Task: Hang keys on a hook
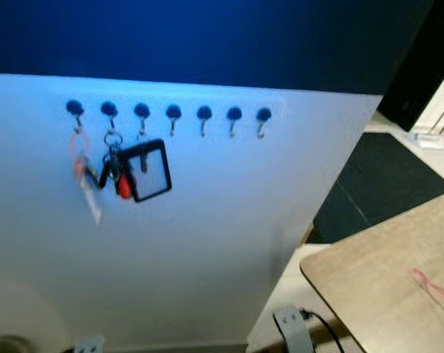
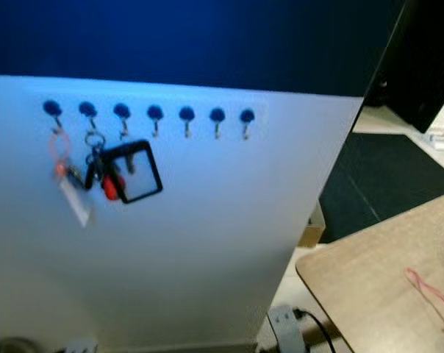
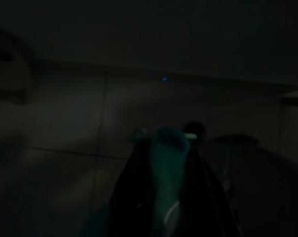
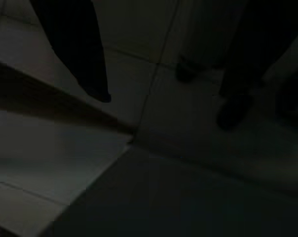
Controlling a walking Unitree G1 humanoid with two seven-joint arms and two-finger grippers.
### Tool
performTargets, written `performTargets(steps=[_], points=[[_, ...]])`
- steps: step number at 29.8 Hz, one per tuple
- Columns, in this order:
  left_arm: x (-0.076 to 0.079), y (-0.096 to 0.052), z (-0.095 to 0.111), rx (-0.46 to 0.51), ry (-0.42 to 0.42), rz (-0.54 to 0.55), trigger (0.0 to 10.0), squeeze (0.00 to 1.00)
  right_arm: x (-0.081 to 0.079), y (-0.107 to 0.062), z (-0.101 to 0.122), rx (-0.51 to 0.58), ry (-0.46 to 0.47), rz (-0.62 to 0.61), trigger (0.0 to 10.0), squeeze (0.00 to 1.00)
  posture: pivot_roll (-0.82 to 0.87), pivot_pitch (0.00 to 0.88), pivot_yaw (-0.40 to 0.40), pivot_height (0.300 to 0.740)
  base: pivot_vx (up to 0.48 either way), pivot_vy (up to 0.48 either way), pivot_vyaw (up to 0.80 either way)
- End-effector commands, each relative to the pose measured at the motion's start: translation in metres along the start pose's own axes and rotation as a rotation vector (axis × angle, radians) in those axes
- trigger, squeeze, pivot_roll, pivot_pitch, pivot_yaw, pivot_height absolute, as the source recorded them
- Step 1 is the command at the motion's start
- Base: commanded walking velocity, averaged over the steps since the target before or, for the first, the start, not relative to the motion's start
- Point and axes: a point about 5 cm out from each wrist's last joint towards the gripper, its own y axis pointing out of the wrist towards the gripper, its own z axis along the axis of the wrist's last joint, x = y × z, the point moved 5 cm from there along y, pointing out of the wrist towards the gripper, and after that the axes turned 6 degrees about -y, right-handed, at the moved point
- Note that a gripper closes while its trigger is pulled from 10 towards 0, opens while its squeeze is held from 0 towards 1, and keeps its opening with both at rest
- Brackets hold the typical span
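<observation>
While both arms move, the head camera faces a white panel bearing a hook rail.

Panel: a white upright board (image 1: 207, 243) below a dark blue wall, seen slightly blurred.

Hooks: seven blue-capped hooks (image 1: 173, 116) in one row; the four toward the right are bare.

Keys: a bunch of keys (image 1: 117, 170) hangs from the second hook from the left, with a red fob and a black square frame (image 1: 150, 170) just beside it, touching or overlapping; which hook carries the frame cannot be told.

Tag: an orange loop with a pale tag (image 1: 86, 184) hangs from the leftmost hook.

Worktop: a wood-grain corner (image 1: 384, 287) at lower right carries a red cord (image 1: 435, 288), well apart from the hooks.

Left claw: dark fingers (image 3: 164, 197) point at a dim floor; something pale lies between them, but what it is and the claw's state cannot be told.

Right claw: two black fingers (image 4: 85, 64) stand well apart over floor tiles, holding nothing.

Progress: not judged complete, though keys hang on a hook.
</observation>
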Motion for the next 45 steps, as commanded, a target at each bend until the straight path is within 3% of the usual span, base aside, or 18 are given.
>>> performTargets(steps=[1,15,19,31,45], points=[[0.001,0.000,-0.002,-0.006,-0.005,0.003,10.0,0.00,0.003,-0.002,-0.005,-0.015,0.007,-0.008,10.0,0.00,0.09,0.039,-0.073,0.740,0.000,0.000,0.80],[0.005,0.001,0.005,0.023,0.036,-0.019,10.0,0.00,0.002,-0.001,-0.004,-0.013,0.021,-0.013,10.0,0.00,0.09,0.035,-0.068,0.740,0.000,0.000,0.80],[0.006,0.001,0.005,0.027,0.040,-0.025,10.0,0.00,0.006,-0.002,-0.006,-0.013,0.092,-0.039,10.0,0.00,0.09,0.032,-0.067,0.740,0.000,0.000,0.00],[0.010,0.002,0.009,0.032,0.057,-0.051,10.0,0.00,0.004,-0.002,-0.009,-0.024,0.095,-0.037,10.0,0.00,0.09,0.024,-0.060,0.740,0.000,0.000,0.00],[0.010,0.003,0.013,0.039,0.050,-0.054,10.0,0.00,0.003,-0.003,-0.010,-0.027,0.101,-0.040,10.0,0.00,0.09,0.030,-0.059,0.740,0.000,0.388,0.00]])
